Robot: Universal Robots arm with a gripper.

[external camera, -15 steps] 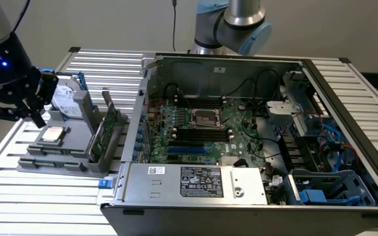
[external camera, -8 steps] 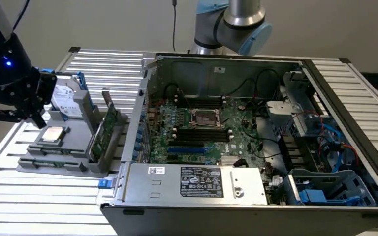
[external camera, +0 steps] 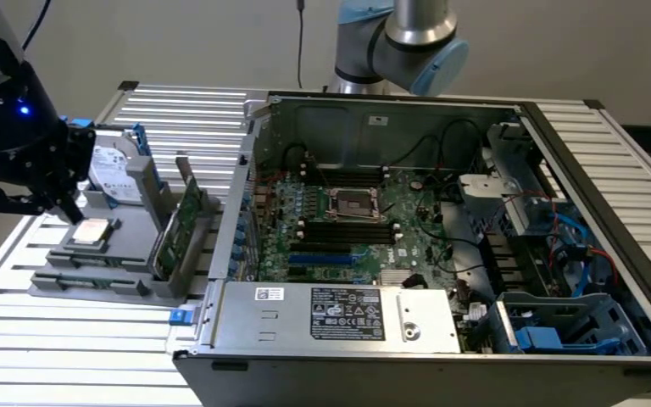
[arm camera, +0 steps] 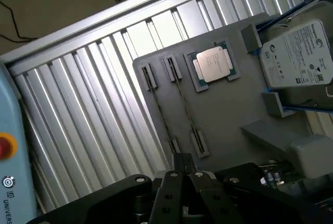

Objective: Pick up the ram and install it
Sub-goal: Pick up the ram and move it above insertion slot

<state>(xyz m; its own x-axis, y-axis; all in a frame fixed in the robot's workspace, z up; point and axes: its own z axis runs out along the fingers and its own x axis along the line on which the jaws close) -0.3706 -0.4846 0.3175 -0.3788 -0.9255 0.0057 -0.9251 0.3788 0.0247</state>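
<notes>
Two thin ram sticks point(arm camera: 184, 107) stand on edge in narrow holders of a grey tray point(arm camera: 229, 114), one beside the other point(arm camera: 160, 110). In the wrist view my gripper point(arm camera: 183, 161) hovers over the near end of these sticks and holds nothing that I can see. In the exterior view my black gripper point(external camera: 68, 206) hangs over the tray's far end point(external camera: 122, 216) at that view's left, well apart from the open computer case point(external camera: 439, 339). The motherboard's black ram slots point(external camera: 348, 227) lie inside the case beside the processor socket point(external camera: 351, 202).
On the tray also sit a processor chip point(arm camera: 213, 63), a silver hard drive with blue rails point(arm camera: 299, 54) and an upright green expansion card point(external camera: 176, 227). The tray rests on a slatted metal table point(external camera: 65, 348). An arm joint point(external camera: 416, 42) stands behind the case. A pendant with a red button point(arm camera: 6, 146) lies beyond the table's edge.
</notes>
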